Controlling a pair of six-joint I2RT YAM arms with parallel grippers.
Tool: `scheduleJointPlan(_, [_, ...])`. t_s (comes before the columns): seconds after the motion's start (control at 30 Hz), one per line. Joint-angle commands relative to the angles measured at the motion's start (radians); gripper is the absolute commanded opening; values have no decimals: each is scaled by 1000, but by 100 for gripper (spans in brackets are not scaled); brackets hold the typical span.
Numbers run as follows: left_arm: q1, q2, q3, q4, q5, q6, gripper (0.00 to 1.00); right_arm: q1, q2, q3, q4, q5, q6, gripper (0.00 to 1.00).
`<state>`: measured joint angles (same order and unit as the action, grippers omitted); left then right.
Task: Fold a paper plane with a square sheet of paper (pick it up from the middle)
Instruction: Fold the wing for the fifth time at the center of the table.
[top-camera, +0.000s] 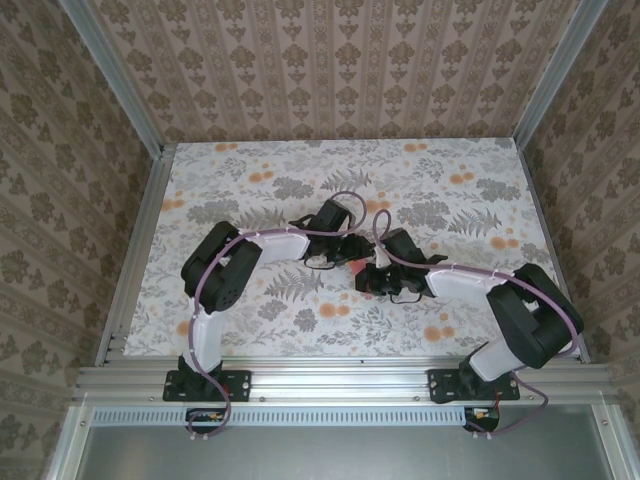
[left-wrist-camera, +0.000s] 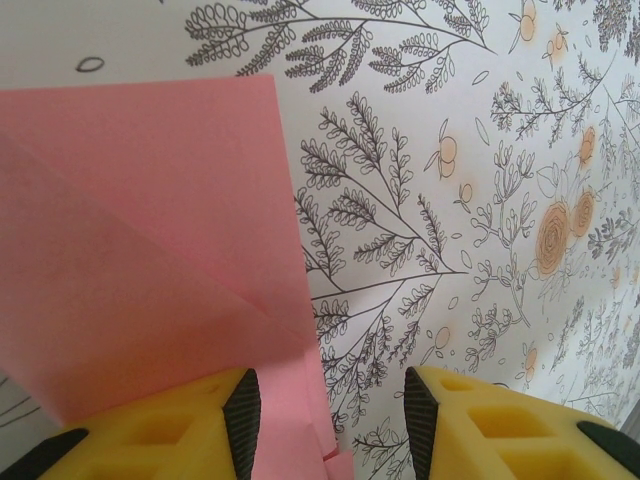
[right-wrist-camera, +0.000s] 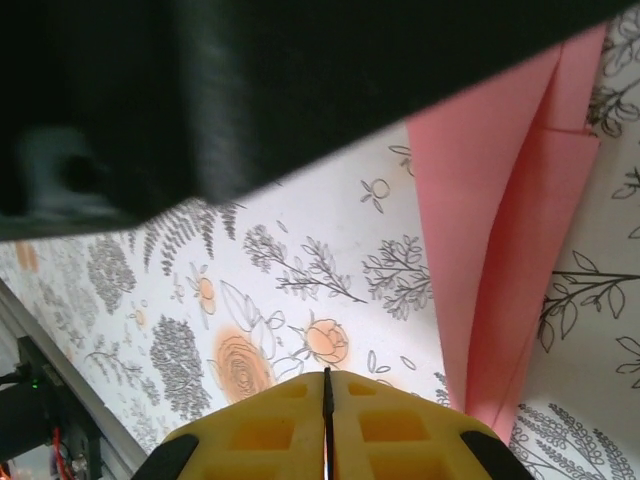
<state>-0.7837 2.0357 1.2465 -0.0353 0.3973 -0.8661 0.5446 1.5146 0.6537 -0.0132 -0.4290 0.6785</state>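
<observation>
The salmon-pink sheet of paper (left-wrist-camera: 150, 240) is folded into overlapping flaps with diagonal creases. It lies on the flowered table, and in the top view only a pink sliver (top-camera: 357, 267) shows between the two wrists. My left gripper (left-wrist-camera: 332, 400) is open. The paper's right edge runs between its jaws beside the left pad (left-wrist-camera: 243, 415); the right pad (left-wrist-camera: 420, 420) is over bare tablecloth. My right gripper (right-wrist-camera: 327, 375) is shut, its yellow fingers pressed together with nothing between them. The paper (right-wrist-camera: 500, 230) lies just right of it, narrowing to a point.
The table (top-camera: 250, 190) has a cloth printed with grey leaves and orange flowers. Patterned walls and aluminium rails (top-camera: 340, 375) close it in. Both arms meet at the middle, and the dark left arm (right-wrist-camera: 250, 90) hangs across the top of the right wrist view.
</observation>
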Motion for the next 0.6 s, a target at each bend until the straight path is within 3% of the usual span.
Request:
scheduleJointPlan(0.0, [8, 44, 13, -66, -15, 28, 46, -1, 35, 11, -56, 65, -28, 10])
scheduleJointPlan(0.33, [9, 41, 5, -74, -20, 36, 45, -31, 57, -72, -33, 115, -2, 10])
scheduleJointPlan(0.57, [9, 38, 6, -63, -11, 33, 45, -46, 16, -86, 33, 16, 39, 9])
